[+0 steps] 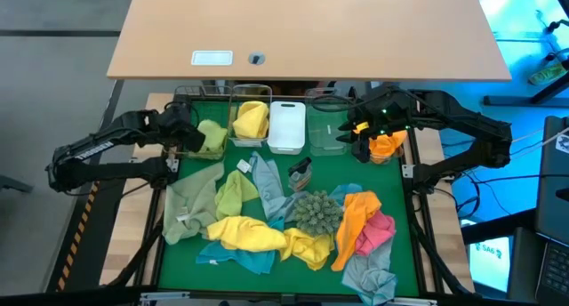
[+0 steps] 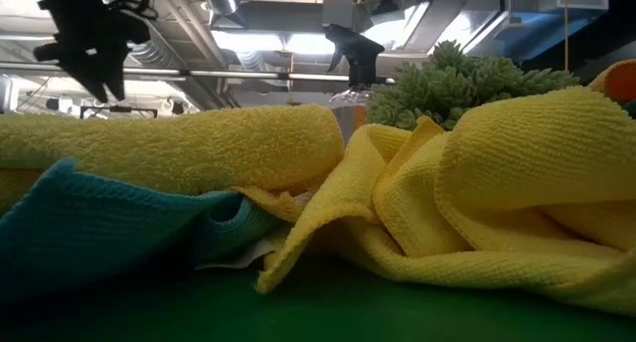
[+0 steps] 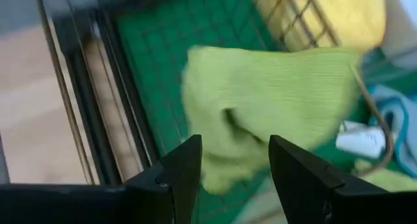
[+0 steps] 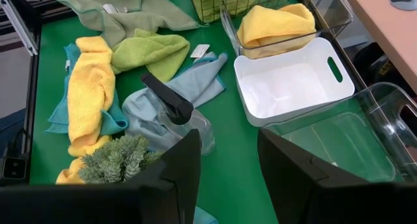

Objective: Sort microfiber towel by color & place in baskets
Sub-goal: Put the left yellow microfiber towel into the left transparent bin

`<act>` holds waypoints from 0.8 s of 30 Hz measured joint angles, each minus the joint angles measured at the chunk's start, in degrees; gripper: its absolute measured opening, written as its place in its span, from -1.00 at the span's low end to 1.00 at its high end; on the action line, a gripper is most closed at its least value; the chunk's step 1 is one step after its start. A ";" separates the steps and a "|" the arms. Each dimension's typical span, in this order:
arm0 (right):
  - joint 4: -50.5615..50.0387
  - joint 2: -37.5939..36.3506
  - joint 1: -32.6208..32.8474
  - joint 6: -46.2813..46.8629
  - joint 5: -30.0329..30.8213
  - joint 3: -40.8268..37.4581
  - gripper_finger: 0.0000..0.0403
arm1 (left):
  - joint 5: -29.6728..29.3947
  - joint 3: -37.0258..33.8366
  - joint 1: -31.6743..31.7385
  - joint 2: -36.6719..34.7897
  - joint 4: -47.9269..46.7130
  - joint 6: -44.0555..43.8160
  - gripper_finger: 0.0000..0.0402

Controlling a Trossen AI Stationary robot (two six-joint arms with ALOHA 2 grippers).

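My left tool (image 3: 234, 178) hangs over the far-left basket (image 1: 188, 99), jaws partly open and holding nothing; a lime-green towel (image 3: 273, 110) lies just below them. My right tool (image 4: 228, 162) waits by the second basket from the right, jaws parted and empty. More towels (image 1: 249, 233) lie heaped on the table (image 1: 267, 284).

5 baskets (image 1: 286, 128) line the table's (image 1: 178, 253) back edge; towels (image 1: 249, 233) lie before them.
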 joint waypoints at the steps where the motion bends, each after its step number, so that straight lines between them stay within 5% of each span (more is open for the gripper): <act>1: 0.00 0.00 0.00 0.00 -0.02 0.00 -0.25 | 1.12 0.00 0.10 0.00 -0.56 -0.45 -0.14; 15: 0.00 0.00 0.00 0.00 -0.02 0.00 -0.25 | 22.13 0.00 -1.62 0.00 8.11 5.80 -0.14; 24: -2.02 0.00 0.00 0.00 -0.02 0.00 -0.25 | 24.40 0.00 -11.88 0.07 22.00 5.82 -0.14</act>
